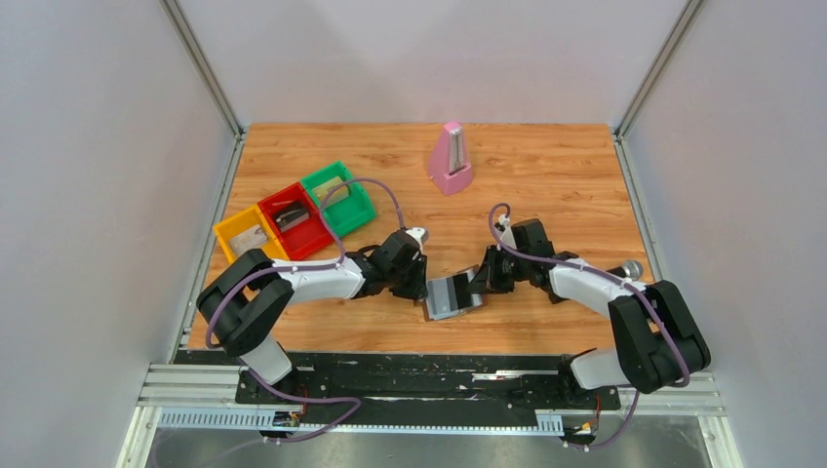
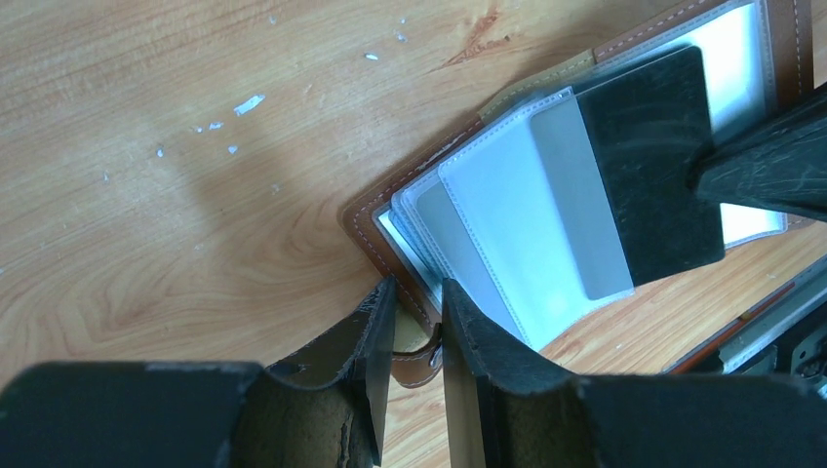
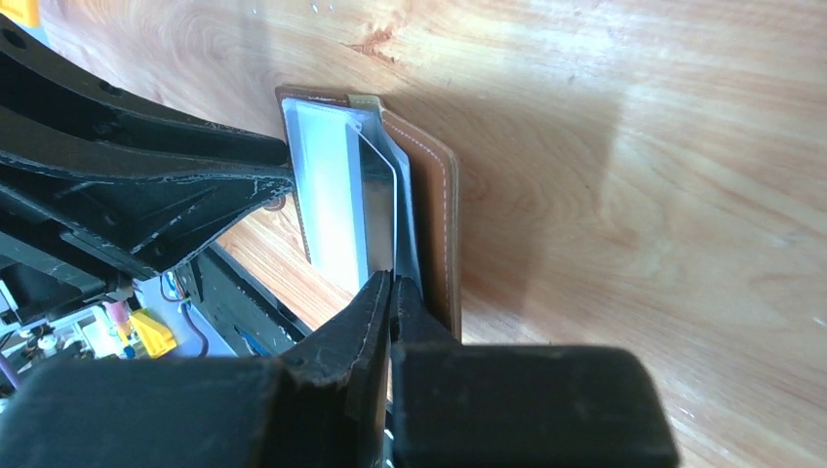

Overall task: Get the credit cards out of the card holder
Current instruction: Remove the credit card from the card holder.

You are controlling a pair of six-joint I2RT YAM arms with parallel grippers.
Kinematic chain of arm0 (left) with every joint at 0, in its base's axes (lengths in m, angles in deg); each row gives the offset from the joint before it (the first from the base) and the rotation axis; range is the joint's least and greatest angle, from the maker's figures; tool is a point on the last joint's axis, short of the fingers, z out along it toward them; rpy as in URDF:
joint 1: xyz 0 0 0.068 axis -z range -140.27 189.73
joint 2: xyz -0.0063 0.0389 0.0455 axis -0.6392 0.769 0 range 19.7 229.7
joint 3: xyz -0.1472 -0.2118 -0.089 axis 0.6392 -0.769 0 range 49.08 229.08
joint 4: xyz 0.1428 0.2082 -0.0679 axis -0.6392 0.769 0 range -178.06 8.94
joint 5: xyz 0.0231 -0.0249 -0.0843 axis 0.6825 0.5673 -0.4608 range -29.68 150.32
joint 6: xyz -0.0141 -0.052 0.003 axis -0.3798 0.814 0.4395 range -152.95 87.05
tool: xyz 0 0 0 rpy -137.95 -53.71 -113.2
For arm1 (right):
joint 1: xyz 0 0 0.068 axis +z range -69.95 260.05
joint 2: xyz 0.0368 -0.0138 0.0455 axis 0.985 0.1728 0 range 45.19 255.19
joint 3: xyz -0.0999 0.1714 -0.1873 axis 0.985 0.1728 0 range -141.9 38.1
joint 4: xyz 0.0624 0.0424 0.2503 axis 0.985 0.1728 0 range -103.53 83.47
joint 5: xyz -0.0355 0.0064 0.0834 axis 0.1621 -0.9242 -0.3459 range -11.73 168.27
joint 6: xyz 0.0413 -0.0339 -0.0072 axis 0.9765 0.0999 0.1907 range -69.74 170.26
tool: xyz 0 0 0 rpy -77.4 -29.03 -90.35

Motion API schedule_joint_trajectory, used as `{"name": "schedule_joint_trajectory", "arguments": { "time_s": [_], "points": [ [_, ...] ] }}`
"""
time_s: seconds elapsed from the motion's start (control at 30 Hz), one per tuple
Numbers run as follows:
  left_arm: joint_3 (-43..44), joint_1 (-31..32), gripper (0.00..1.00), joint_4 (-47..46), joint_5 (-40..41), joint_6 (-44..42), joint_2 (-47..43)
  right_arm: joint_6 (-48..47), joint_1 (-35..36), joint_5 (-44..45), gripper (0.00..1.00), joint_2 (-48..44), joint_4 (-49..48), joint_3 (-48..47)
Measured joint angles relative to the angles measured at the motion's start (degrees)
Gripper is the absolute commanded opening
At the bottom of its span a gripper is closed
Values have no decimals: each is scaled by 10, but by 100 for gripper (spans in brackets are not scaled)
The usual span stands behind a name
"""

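Up front, left jaws clamp card holder (image 2: 366, 226); right jaws pinch dark card (image 2: 653, 166).

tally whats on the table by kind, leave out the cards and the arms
trays: 3 (yellow tray, red tray, green tray)
metronome: 1
card holder: 1
microphone: 1
total: 6

I have the card holder (image 1: 451, 296) open on the table (image 1: 546, 185) between my left gripper (image 1: 426, 292) and right gripper (image 1: 477, 285), a credit card (image 2: 653, 166) in the latter; metronome (image 1: 451, 158) behind, three trays (image 1: 307, 242) rear-left.
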Motion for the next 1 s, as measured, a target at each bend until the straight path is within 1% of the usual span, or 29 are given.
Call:
{"name": "schedule_joint_trajectory", "arguments": {
  "time_s": [0.07, 0.2, 0.33, 0.57, 0.7, 0.83, 1.0],
  "points": [
    [7, 0, 33, 3, -1, -2, 5, -5, -4, 12, 0, -12, 20, -7],
    [32, 0, 42, 27, -9, -4, 17, -19, -6, 47, 0, -47, 55, -27],
    [71, 0, 50, 69, -11, -6, 17, -33, -7, 78, 0, -75, 65, -45],
    [139, 0, 58, 116, -11, 0, -14, -90, 3, 120, 0, -96, 65, -59],
    [147, -4, 60, 122, -16, 14, -42, -142, 35, 155, 0, -155, 9, -21],
    [146, -22, 63, 130, -34, 33, -74, -201, 75, 184, 0, -226, -78, 33],
    [138, -69, 67, 130, -68, 61, -128, -301, 125, 207, 0, -236, -177, 59]
  ]
}}
